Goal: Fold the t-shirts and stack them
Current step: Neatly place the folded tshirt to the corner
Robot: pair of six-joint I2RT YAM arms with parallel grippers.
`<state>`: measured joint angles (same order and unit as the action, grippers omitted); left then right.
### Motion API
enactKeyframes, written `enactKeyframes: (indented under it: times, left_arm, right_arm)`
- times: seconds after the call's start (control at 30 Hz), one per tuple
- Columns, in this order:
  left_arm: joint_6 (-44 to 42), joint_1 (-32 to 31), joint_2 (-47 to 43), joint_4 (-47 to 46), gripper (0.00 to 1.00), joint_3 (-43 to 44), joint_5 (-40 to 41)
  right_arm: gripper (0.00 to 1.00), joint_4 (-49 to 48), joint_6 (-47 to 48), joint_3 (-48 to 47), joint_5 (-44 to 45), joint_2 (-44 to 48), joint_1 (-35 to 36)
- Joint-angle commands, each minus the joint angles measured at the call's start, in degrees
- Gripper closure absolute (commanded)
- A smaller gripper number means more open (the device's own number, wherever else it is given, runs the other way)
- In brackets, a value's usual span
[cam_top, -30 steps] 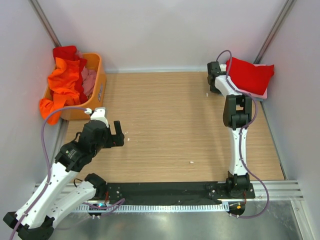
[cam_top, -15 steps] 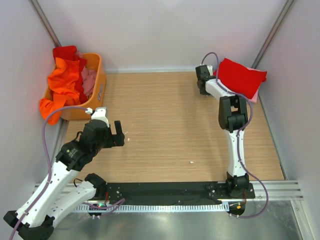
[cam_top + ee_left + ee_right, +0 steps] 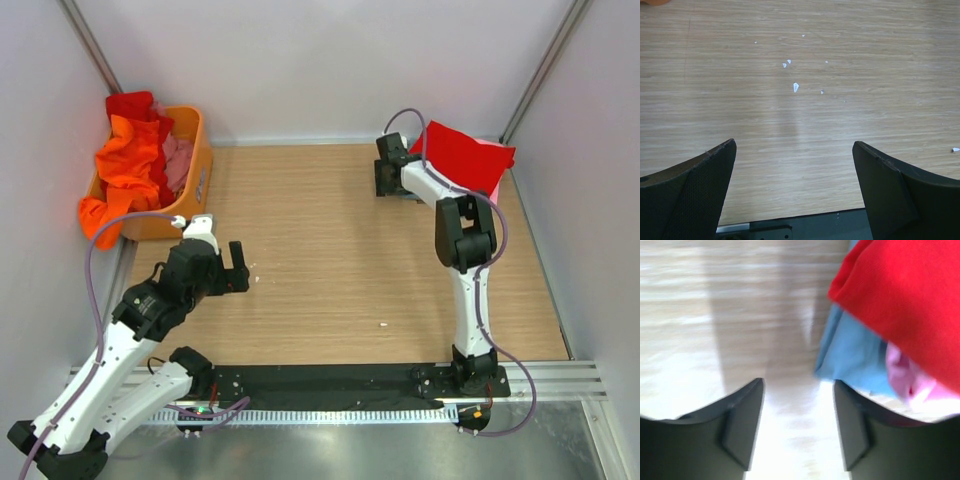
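**Left.** A basket (image 3: 201,170) stands beyond the left gripper (image 3: 238,268) and to its left, well apart from it. Crumpled shirts fill it. An orange shirt (image 3: 125,170) is bunched and spills over the rim on the side away from the gripper. A loose red shirt (image 3: 130,103) is heaped at the far end. A pale pink shirt (image 3: 178,160) lies on the side nearest the gripper. The left gripper's fingers are spread wide with nothing between them. In the wrist view, only the wooden table (image 3: 865,60) and a few white specks (image 3: 795,87) lie ahead of them.

**Right.** The right gripper (image 3: 391,180) is at the far side of the table, fingers apart and empty. Just to its right lies the stack. On top is a folded red shirt (image 3: 460,157), bright, smooth and roughly rectangular, with a pink layer (image 3: 499,173) showing along its right edge. In the wrist view the stack is ahead and to the right of the fingers, apart from them. Red cloth overhangs a blue layer (image 3: 850,350), and pink folds show beside it. The view is blurred.
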<state>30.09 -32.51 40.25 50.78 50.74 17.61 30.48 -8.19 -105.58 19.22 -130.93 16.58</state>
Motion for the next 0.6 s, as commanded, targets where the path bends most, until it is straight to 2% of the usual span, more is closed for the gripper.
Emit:
enactKeyframes:
  times: [0.0, 0.1, 0.13, 0.17, 0.23, 0.27, 0.3, 0.33, 0.43, 0.57]
  left_arm:
    - [0.9, -0.1, 0.4, -1.7, 0.0, 0.2, 1.5]
    - [1.0, -0.1, 0.4, -1.7, 0.0, 0.3, 1.6]
    - [1.0, 0.0, 0.4, -1.7, 0.0, 0.3, 1.6]
    - [1.0, 0.0, 0.4, -1.7, 0.0, 0.3, 1.7]
    - [1.0, 0.0, 0.0, -1.6, 0.0, 0.2, 1.8]
    - [1.0, 0.0, -0.2, -1.7, 0.0, 0.2, 1.7]
    - [0.9, 0.0, -0.3, -1.8, 0.0, 0.1, 1.6]
    - [0.9, 0.0, -0.3, -1.9, 0.0, 0.1, 1.4]
    - [0.9, 0.0, -0.3, -1.9, 0.0, 0.2, 1.1]
    - [0.8, 0.0, -0.8, -2.0, 0.0, 0.1, 1.0]
  right_arm:
    - [0.32, 2.1, -3.1, -1.1, -7.5, 12.2, 0.2]
    - [0.31, 2.5, -6.0, 1.9, -9.5, 18.3, -3.4]
    - [0.32, 2.0, -9.1, 5.3, -13.5, 22.7, -5.3]
    - [0.33, 1.0, -10.4, 7.7, -16.3, 24.8, -10.6]
    - [0.37, -3.8, -14.5, 13.9, -24.0, 31.8, -15.8]
    - [0.38, -5.2, -15.3, 19.9, -25.7, 34.1, -19.6]
    - [0.39, -6.4, -15.5, 22.5, -27.0, 35.6, -24.8]
    - [0.39, -7.4, -15.7, 26.0, -30.2, 37.2, -27.1]
    - [0.38, -8.2, -15.5, 28.6, -33.2, 37.1, -33.3]
    - [0.38, -10.2, -16.2, 27.8, -36.8, 33.2, -34.9]
